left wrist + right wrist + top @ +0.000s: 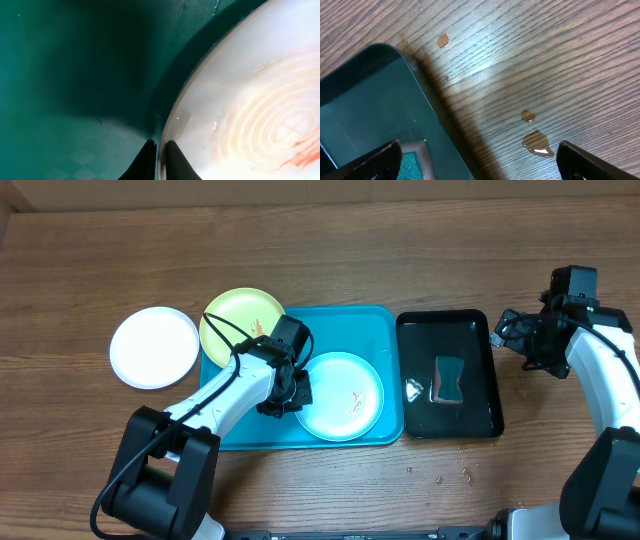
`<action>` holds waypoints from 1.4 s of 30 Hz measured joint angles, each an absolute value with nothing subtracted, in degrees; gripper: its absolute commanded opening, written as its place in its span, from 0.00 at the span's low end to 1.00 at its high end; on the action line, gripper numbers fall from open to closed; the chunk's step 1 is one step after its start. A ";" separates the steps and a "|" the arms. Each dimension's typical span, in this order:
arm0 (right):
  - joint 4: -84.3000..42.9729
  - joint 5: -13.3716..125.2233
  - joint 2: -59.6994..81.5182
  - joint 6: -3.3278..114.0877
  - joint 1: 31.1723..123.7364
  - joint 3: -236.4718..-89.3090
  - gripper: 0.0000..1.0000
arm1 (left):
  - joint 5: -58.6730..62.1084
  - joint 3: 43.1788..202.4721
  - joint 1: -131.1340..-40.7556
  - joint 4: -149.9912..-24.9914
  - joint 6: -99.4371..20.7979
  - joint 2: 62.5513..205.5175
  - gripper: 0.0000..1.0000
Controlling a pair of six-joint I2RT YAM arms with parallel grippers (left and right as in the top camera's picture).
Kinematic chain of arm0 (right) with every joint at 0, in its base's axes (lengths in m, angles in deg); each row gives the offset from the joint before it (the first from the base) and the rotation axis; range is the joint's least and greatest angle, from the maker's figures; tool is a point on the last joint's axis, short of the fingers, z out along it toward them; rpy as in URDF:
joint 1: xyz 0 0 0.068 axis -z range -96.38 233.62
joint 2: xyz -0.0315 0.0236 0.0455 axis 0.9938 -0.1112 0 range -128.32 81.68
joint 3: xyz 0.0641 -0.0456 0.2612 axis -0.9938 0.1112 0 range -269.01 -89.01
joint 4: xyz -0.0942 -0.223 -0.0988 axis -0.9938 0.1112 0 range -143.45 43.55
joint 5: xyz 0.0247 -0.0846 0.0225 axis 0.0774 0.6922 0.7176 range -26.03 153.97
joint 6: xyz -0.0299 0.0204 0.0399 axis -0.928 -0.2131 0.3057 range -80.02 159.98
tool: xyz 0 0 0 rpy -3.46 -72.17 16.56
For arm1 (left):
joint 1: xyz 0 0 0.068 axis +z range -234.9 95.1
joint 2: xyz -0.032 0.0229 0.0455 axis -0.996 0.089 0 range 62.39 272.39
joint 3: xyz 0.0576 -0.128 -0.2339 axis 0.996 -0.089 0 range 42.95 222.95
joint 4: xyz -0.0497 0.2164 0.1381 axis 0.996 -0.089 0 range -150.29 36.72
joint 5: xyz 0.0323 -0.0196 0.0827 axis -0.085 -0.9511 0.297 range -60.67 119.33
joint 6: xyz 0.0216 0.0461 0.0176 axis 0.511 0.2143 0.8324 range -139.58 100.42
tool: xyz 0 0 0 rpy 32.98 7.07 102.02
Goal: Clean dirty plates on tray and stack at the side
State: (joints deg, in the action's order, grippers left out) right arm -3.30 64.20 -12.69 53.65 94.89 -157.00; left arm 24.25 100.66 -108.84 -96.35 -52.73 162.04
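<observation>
The light blue plate with orange-red smears lies on the right half of the turquoise tray. My left gripper is shut on its left rim. In the left wrist view the fingertips pinch the rim of this plate. The yellow-green plate rests over the tray's far left corner. The white plate lies on the table left of the tray. My right gripper is open and empty, over the right edge of the black tray.
A black tray holding water and a green sponge stands right of the turquoise tray; its corner and the sponge show in the right wrist view. Water drops lie on the wooden table.
</observation>
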 measured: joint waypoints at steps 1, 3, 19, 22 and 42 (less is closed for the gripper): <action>-3.32 64.20 -12.69 53.65 94.89 -157.00 1.00 | 24.25 100.66 -108.84 -96.38 -52.73 162.04 0.11; -3.32 64.22 -12.69 53.63 94.89 -157.00 1.00 | 24.25 100.66 -108.84 -96.35 -52.73 162.04 0.11; -3.32 64.22 -12.69 53.65 94.89 -157.00 1.00 | 24.27 100.66 -108.84 -95.79 -52.73 162.04 0.10; -3.30 64.20 -12.69 53.63 94.89 -157.00 1.00 | 24.45 100.66 -108.84 -95.61 -52.73 162.04 0.10; -3.32 64.20 -12.69 53.65 94.89 -157.00 1.00 | 24.89 100.66 -108.84 -95.24 -52.69 162.04 0.10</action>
State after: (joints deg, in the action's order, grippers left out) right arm -3.32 64.20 -12.69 53.65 94.89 -157.00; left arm 24.89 100.66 -108.84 -95.24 -52.69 162.04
